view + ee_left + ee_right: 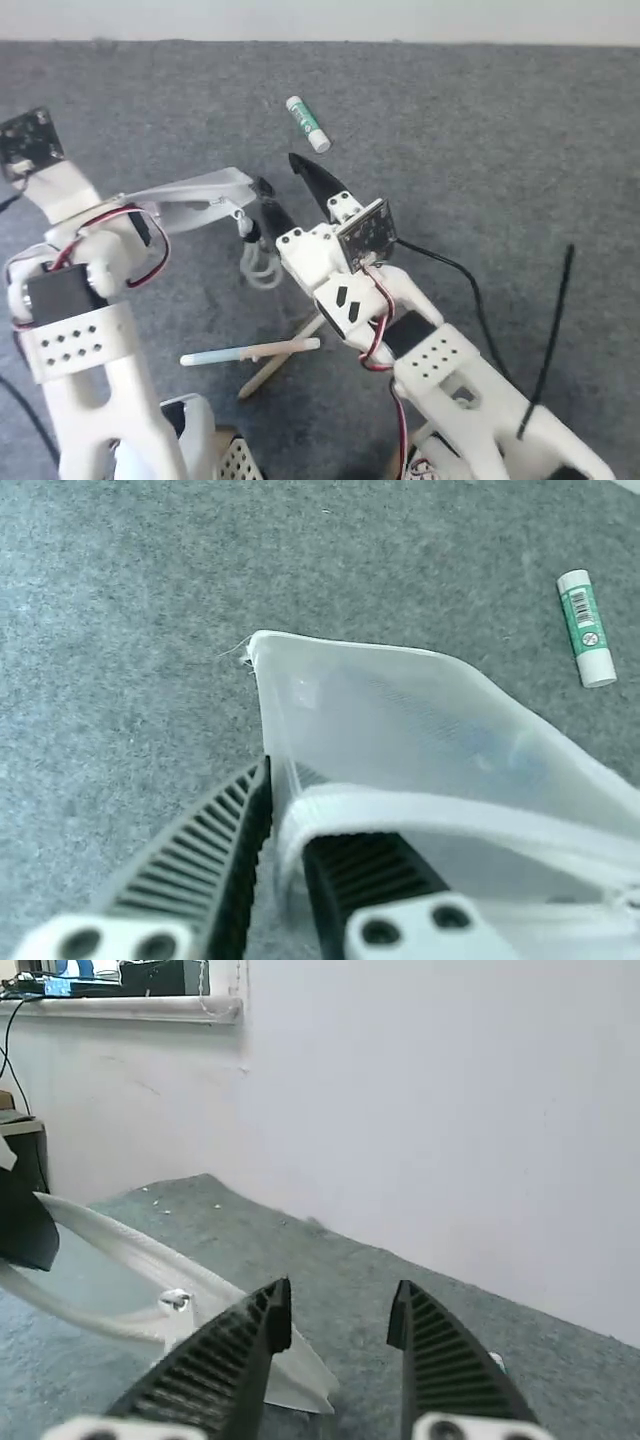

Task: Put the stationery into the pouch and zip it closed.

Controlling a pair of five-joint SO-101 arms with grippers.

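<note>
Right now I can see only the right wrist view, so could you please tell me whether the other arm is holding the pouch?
Observer: Yes. The left gripper is shut on the rim of the pouch.
Operator: Thank you. Where is the nearest piece of stationery?
Observer: A green-labelled glue stick lies on the carpet, just beyond the open fingers of your right gripper.
Operator: Is anything else waiting to go in?
Observer: A pale blue pen and a wooden stick lie crossed on the carpet between the two arms.
</note>
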